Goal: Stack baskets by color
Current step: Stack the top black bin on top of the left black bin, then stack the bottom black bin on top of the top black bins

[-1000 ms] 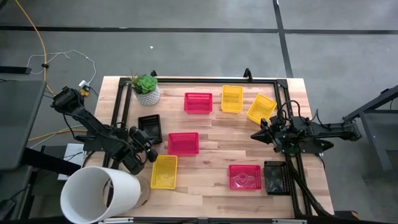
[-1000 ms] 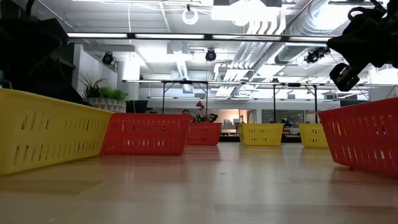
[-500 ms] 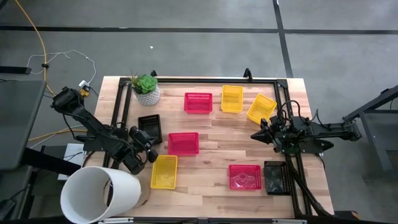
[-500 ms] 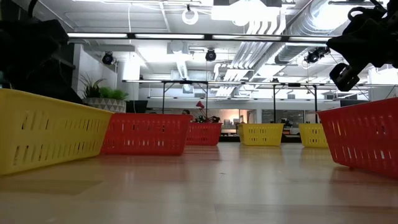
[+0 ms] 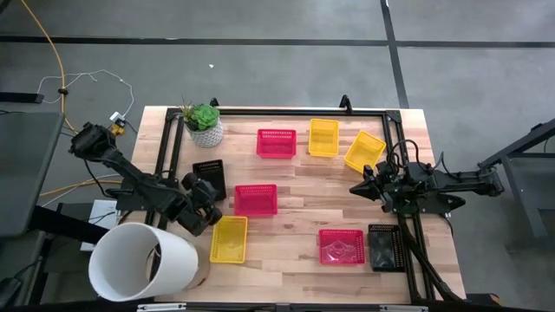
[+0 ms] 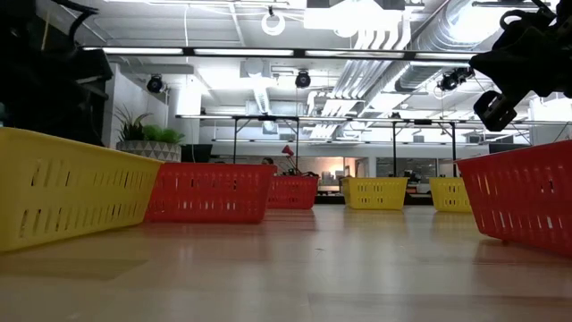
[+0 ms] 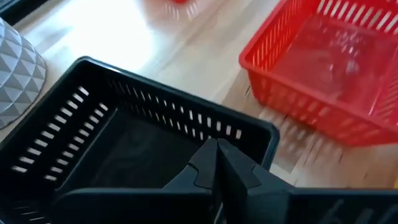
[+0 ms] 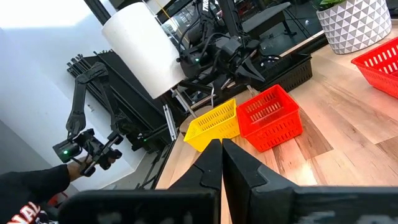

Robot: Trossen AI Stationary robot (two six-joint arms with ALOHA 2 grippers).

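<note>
Several latticed baskets lie apart on the wooden table: black (image 5: pixel 209 178), red (image 5: pixel 256 199) and yellow (image 5: pixel 229 238) at the left, red (image 5: pixel 277 143) and two yellow (image 5: pixel 323 137) (image 5: pixel 364 151) at the far side, and red (image 5: pixel 341 246) and black (image 5: pixel 384 247) at the near right. Each stands on its bottom. My left gripper (image 5: pixel 211 196) is shut and slants down over the black basket's (image 7: pixel 124 137) near end, its tips (image 7: pixel 217 148) aimed at the red basket (image 7: pixel 323 68). My right gripper (image 5: pixel 355 188) hangs shut and level above the table's right side.
A large white bucket (image 5: pixel 143 264) stands at the near left corner beside my left arm. A potted plant (image 5: pixel 205 124) is at the far left. A black frame (image 5: pixel 286 111) runs around the table. A person's sleeve (image 8: pixel 31 186) shows beyond the table's near side.
My left gripper has swung a little toward the table's far edge, over the black basket, and has rolled about its own axis while staying shut. No basket has moved.
</note>
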